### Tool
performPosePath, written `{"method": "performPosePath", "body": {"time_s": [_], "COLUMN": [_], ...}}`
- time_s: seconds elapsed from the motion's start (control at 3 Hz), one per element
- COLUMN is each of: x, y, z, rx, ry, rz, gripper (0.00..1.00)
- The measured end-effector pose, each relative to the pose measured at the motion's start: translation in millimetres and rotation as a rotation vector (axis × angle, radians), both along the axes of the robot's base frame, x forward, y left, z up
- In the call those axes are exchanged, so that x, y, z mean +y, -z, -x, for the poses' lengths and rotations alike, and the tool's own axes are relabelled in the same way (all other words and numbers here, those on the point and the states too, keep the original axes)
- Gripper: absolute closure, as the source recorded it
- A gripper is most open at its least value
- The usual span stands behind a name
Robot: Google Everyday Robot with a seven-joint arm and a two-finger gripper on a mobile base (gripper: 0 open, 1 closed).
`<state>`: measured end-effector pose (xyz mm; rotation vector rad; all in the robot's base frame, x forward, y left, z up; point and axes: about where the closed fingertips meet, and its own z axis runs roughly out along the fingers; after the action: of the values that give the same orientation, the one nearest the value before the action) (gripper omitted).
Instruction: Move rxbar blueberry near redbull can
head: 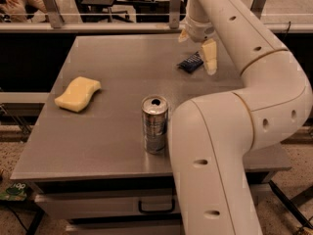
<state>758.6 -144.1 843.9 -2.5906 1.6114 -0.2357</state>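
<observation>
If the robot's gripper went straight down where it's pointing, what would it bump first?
Probably the rxbar. The gripper hangs over the far side of the table, jaws open, pointing down at it. Depth is unclear, so it might touch the table beside it instead.
</observation>
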Motion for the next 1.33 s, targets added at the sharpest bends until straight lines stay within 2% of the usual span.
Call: {"method": "performPosePath", "body": {"time_s": [0.33,1.0,1.33], "x": [4.7,3.8,3.6], "y": [5.2,12.4,11.7], "z": [-4.5,-6.9,-6.6], "rx": [0.006,0.022,0.022], "ry": [-0.045,-0.078,-0.078], "rz": [0.029,0.063,0.063], "gripper": [0.18,0.63,0.65]}}
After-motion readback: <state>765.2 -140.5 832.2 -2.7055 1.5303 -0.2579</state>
